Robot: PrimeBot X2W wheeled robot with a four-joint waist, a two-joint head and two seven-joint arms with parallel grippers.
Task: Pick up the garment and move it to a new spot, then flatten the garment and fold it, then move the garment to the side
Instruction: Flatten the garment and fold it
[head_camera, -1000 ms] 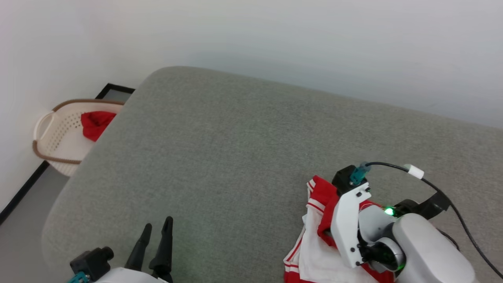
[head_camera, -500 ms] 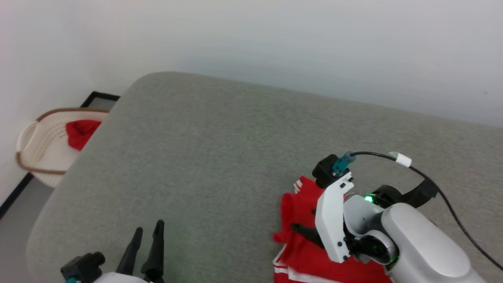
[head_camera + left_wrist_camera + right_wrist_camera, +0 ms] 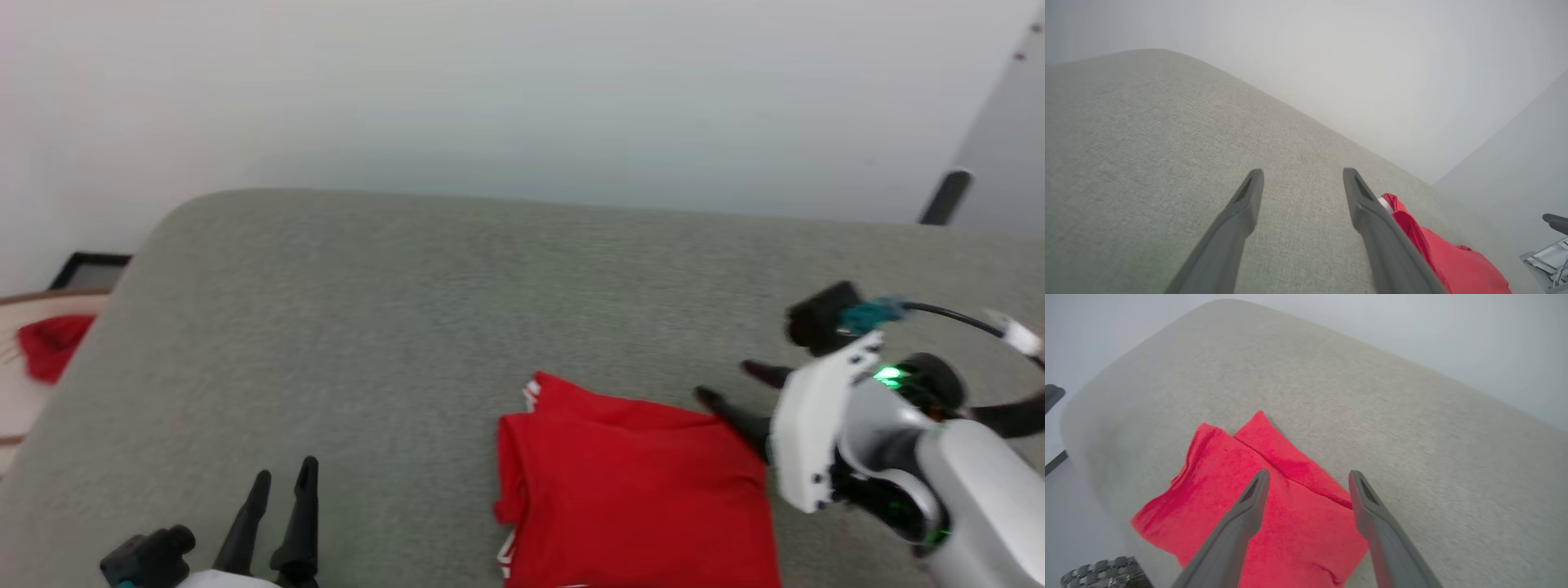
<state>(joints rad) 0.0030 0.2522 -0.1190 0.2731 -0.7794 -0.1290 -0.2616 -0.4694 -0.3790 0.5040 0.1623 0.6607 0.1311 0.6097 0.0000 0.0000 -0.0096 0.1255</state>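
Red garment (image 3: 633,474) folded; left gripper (image 3: 285,468), right gripper (image 3: 724,381) spread, empty (right at edge); fold likely undone if dragged by one layer.

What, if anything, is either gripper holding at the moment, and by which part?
Nothing is held: the left gripper and right gripper are open; the garment lies ungripped.
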